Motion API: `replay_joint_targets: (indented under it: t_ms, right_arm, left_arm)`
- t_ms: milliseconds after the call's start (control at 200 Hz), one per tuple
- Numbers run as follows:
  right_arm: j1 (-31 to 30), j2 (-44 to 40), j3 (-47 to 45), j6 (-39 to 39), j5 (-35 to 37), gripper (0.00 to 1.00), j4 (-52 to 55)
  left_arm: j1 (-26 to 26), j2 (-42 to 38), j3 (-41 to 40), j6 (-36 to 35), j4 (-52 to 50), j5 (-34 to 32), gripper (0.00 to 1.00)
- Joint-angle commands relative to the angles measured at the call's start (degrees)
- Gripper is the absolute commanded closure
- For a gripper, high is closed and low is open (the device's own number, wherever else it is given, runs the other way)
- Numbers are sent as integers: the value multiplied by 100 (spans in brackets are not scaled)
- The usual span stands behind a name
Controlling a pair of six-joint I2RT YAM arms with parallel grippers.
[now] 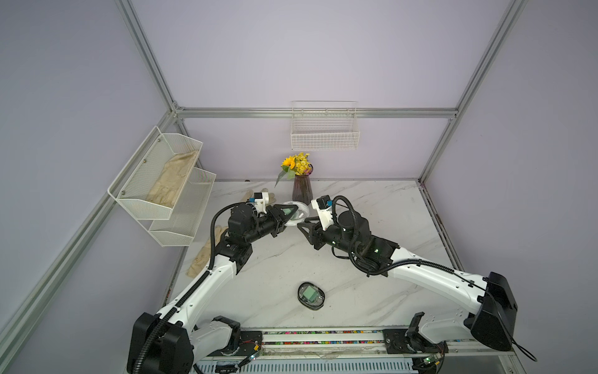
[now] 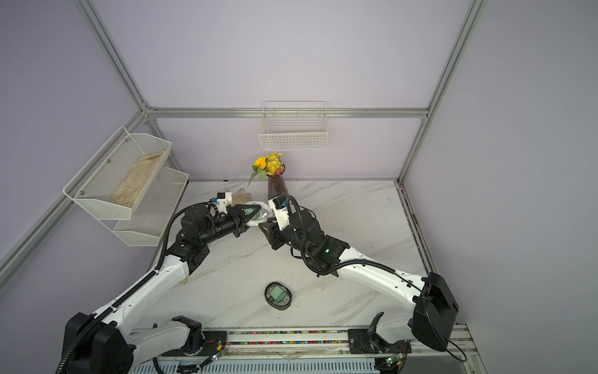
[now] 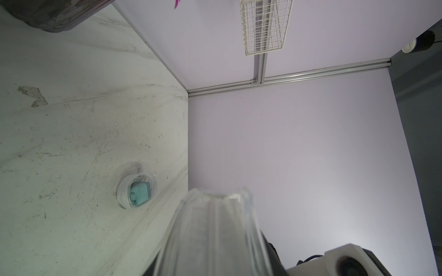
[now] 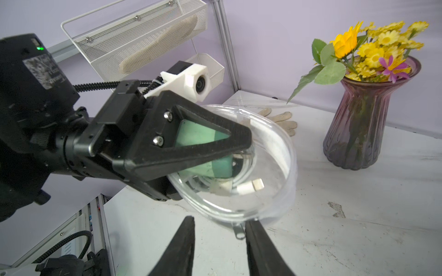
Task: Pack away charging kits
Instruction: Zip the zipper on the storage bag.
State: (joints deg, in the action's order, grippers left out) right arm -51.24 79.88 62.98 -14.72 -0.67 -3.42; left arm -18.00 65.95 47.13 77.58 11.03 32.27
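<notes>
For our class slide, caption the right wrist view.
Left claw grips a clear oval case holding a green adapter and white cable; right claw open nearby.

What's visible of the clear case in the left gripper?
The clear case is an oval, transparent plastic shell with a small metal pull tab at its rim. Inside: a teal adapter and coiled white cable. The left gripper clamps it, tilted, off the marble table, near the vase.

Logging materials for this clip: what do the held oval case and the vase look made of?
Oval case: probably clear glossy plastic; the green adapter shows through it. Vase: tinted purple glass or plastic, ribbed and shiny; stems show through.
</notes>
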Motion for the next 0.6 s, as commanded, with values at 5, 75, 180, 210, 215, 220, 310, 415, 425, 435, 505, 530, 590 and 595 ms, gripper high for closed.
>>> replay_joint_targets:
  t_ms: [5, 75, 180, 210, 215, 220, 310, 415, 425, 435, 505, 530, 590, 595]
  right_arm:
    - [-36, 226, 226, 70, 139, 63, -138]
    - [-35, 314, 279, 70, 128, 63, -133]
    - [-55, 381, 285, 61, 170, 65, -158]
    - [-52, 388, 285, 65, 202, 68, -155]
    - [-52, 388, 281, 61, 209, 68, -152]
    - [-52, 388, 278, 68, 212, 69, -151]
    - [-52, 389, 276, 96, 387, 76, -94]
    - [-54, 384, 275, 123, 510, 85, -32]
    - [-53, 381, 274, 126, 518, 87, -28]
    - [-59, 384, 267, 127, 522, 88, -21]
    - [-55, 359, 264, 136, 599, 96, 46]
    - [-57, 342, 260, 144, 625, 100, 81]
    - [-52, 294, 272, 182, 747, 100, 203]
    - [-52, 284, 270, 185, 758, 100, 216]
  left_arm:
    - [17, -113, 178, 0, 116, 95, 82]
    - [17, -109, 195, 0, 128, 95, 82]
    - [16, -98, 236, 2, 192, 123, 82]
    - [16, -92, 243, 3, 205, 146, 82]
    - [11, -91, 243, 7, 206, 151, 82]
    - [14, -91, 244, 9, 211, 154, 82]
    - [17, -91, 261, 28, 263, 182, 82]
    - [22, -105, 283, 28, 277, 199, 82]
    - [24, -104, 284, 24, 277, 205, 82]
    - [24, -101, 285, 28, 277, 208, 82]
    - [33, -109, 296, 26, 285, 218, 82]
    - [40, -109, 296, 29, 271, 227, 82]
    - [64, -118, 306, 14, 248, 252, 82]
    - [66, -122, 310, 8, 236, 257, 82]
